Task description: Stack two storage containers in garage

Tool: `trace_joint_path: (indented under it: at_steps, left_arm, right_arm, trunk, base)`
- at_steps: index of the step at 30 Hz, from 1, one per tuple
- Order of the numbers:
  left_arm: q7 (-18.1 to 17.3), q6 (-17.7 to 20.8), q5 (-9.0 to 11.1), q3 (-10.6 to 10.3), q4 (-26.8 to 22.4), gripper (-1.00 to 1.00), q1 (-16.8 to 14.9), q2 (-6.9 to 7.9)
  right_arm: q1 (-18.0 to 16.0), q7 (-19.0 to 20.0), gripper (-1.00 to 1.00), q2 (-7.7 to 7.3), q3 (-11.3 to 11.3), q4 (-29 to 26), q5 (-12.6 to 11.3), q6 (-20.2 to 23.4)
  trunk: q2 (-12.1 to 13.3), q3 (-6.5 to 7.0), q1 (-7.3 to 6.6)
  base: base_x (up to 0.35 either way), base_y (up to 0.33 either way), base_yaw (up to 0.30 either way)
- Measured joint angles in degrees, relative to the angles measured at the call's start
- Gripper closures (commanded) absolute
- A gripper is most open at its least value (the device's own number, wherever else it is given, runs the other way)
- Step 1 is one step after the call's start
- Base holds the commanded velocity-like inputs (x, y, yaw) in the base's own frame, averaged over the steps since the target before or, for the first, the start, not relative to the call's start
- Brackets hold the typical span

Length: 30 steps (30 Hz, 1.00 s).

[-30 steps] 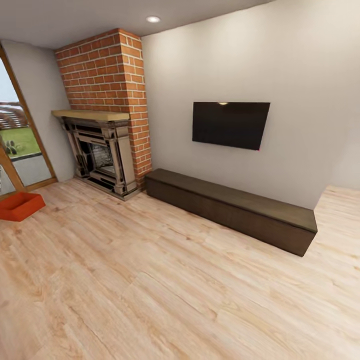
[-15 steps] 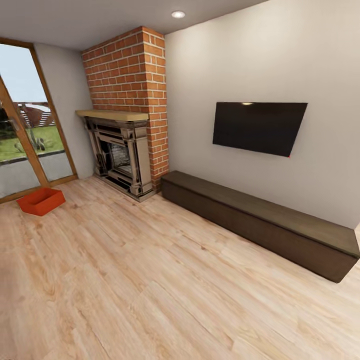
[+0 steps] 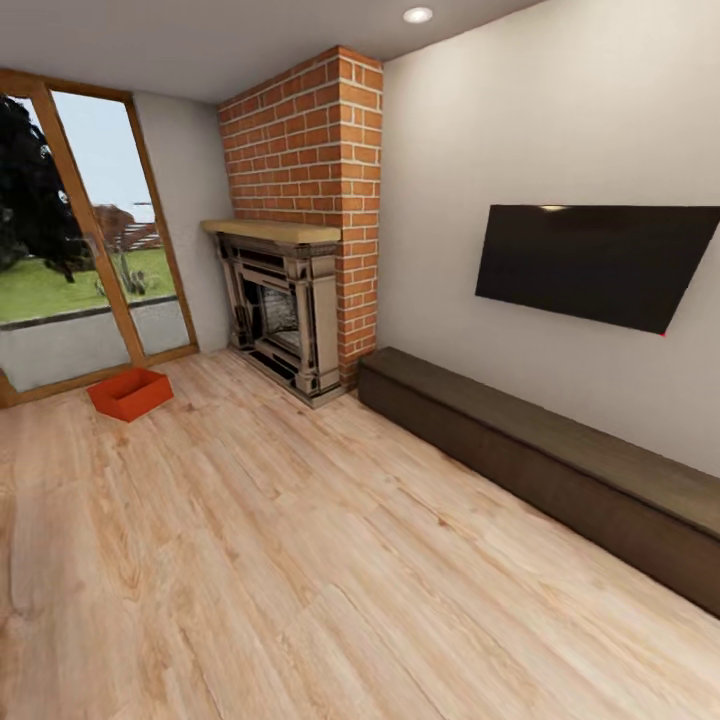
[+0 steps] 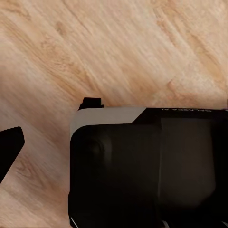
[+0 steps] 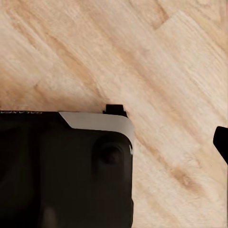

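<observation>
- You are standing in the living room, facing the brick fireplace (image 3: 300,200) at upper centre of the head view, with the TV (image 3: 600,262) at the right and the glass doors (image 3: 80,240) at the upper left.
- One orange container (image 3: 130,392) is sitting on the wood floor (image 3: 300,560) at the left of the frame, just in front of the glass doors and well apart from you; the second container is not something you can place from here.
- The wrist views are giving you dark robot bodywork over the floor planks; you cannot tell how wide either set of fingers is standing, nor whether they are holding anything.
- By my judgement, nothing is delivered yet; fetching, carrying to the garage and stacking are all remaining.
</observation>
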Motion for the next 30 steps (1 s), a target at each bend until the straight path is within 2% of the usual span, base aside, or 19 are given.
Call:
trace_joint_path:
  at_steps: [30]
  left_arm:
    - [0.0,0.0,0.0,0.0,0.0,-1.0,-0.01,0.0]
  right_arm:
    - [-0.01,0.0,-1.0,0.0,0.0,0.0,0.0,0.05]
  trunk:
    - [0.0,0.0,0.0]
  base:
    - [0.337,0.0,0.251]
